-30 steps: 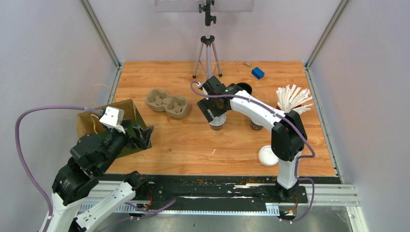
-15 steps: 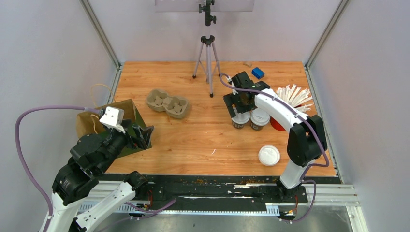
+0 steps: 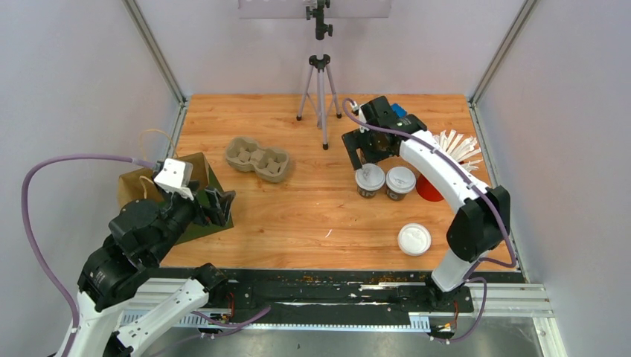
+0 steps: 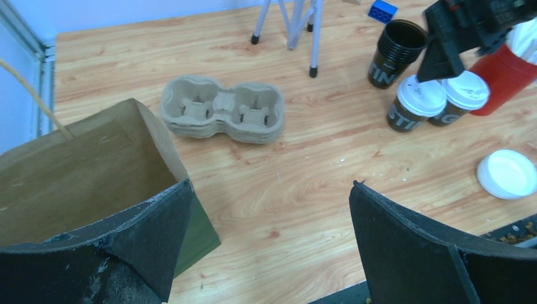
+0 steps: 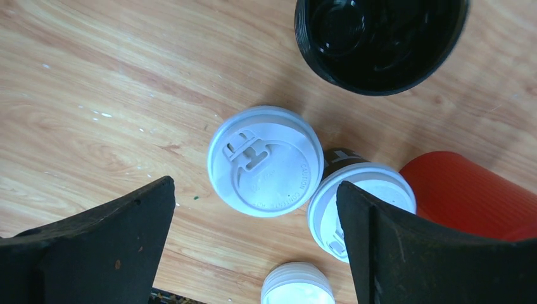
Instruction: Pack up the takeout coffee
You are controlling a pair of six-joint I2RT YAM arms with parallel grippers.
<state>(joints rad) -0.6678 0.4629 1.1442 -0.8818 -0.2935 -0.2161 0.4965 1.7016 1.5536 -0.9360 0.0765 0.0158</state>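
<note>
Where right tool (image 5: 254,190) gapes, lidded cup (image 5: 264,161) beneath

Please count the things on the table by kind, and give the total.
Lidded coffee cups: 2
Black cup stack: 1
Loose white lid stack: 1
Cardboard cup carrier: 1
Paper bag: 1
Red cup: 1
Blue block: 1
Tripod: 1
Total: 9

Smooth matt wht plastic lids (image 5: 265,161) on paper cups (image 4: 400,118); wood-grain tbl (image 3: 298,216); rough pulp tray (image 4: 221,111); kraft-paper bag (image 4: 76,171).
</note>
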